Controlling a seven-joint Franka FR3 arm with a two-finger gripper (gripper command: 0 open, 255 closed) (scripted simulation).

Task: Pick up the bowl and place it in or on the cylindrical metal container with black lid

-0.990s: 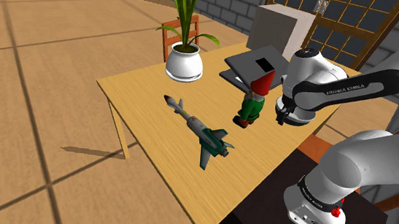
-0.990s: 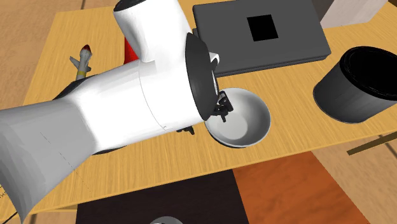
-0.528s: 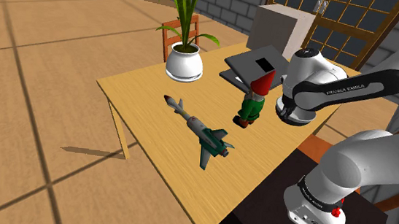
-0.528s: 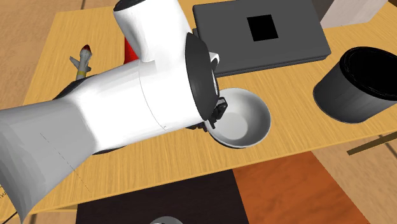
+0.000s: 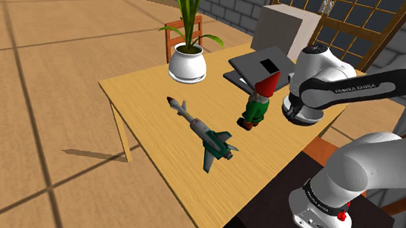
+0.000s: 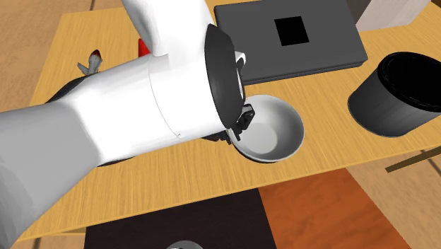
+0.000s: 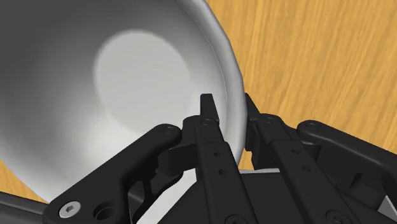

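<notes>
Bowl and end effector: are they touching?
Touching. The wrist view shows the end effector clamping the rim of the bowl, one finger inside, one outside.

Starting from the bowl (image 6: pixel 277 133), you have bare tabletop (image 6: pixel 331 150) running across to the dark cylindrical container (image 6: pixel 399 92). Beyond the bowl lies a flat dark slab (image 6: pixel 290 35) (low, near the far rim). The white arm (image 6: pixel 141 120) crowds the bowl's opposite side, with the gnome (image 5: pixel 258 100) and model jet (image 5: pixel 204 132) past it.
</notes>
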